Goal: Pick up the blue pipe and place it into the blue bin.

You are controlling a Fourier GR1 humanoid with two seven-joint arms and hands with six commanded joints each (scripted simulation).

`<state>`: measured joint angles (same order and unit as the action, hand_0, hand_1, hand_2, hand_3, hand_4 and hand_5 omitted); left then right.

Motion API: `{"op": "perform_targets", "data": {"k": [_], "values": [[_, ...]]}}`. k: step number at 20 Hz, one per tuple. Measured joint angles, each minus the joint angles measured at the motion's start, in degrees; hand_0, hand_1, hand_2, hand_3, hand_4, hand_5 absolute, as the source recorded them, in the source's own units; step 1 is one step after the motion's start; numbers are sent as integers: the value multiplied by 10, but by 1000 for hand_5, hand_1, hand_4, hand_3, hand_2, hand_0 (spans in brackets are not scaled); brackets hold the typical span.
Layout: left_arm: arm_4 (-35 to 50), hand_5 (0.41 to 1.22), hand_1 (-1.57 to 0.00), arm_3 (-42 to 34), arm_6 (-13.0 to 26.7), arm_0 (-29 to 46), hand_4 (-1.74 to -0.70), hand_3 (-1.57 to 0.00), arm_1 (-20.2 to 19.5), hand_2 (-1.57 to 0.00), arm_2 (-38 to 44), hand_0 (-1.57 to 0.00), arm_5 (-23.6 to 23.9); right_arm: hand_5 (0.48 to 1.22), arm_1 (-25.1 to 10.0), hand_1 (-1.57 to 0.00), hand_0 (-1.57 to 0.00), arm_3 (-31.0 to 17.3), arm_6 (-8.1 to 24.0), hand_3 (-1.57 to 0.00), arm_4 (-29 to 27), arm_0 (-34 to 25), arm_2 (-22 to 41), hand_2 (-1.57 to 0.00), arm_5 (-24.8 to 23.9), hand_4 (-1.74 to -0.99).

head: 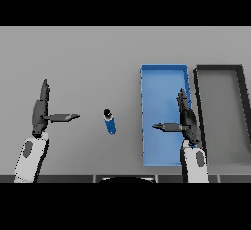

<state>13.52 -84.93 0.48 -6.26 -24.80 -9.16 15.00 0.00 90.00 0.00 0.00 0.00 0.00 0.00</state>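
Blue and short, the pipe [109, 122] lay on the grey worktop [88, 57] just left of the frame's centre, its dark open end turned toward the top of the frame. It lay apart from both hands and from the bins. To its right, centre right of the frame, stood the blue bin [147, 126], a long rectangular tray running from top to bottom of the frame. Just beside it on the right stood a dark grey bin [218, 68] of much the same shape.

At the left of the frame the left hand [40, 111] showed, its fingers straight and pointing toward the top, its thumb stretched out toward the pipe, holding nothing. The right hand [187, 119] hung over the right edge of the blue bin, fingers likewise straight, thumb spread to the left, holding nothing.
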Motion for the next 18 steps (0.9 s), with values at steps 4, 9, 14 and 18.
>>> {"op": "perform_targets", "data": {"k": [4,9,14,18], "values": [[2,586,1,0,-6,2,-1006,1,-2,1,2,1,-2,603,3,1,1,2,-1,1,2,2,3,1,-2,-1222],[-9,588,1,-6,-82,40,-1010,1,-76,1,-29,1,-122,599,-57,1,1,49,-57,1,60,44,41,1,30,-1228],[-3,592,1,-16,-95,48,-1015,1,-102,1,-36,1,-162,592,-70,1,1,62,-35,1,73,51,50,1,35,-1225],[5,573,1,-34,-105,53,-1024,1,-117,1,-59,1,-218,589,-70,1,1,69,-28,1,78,48,57,1,38,-1220]]}}
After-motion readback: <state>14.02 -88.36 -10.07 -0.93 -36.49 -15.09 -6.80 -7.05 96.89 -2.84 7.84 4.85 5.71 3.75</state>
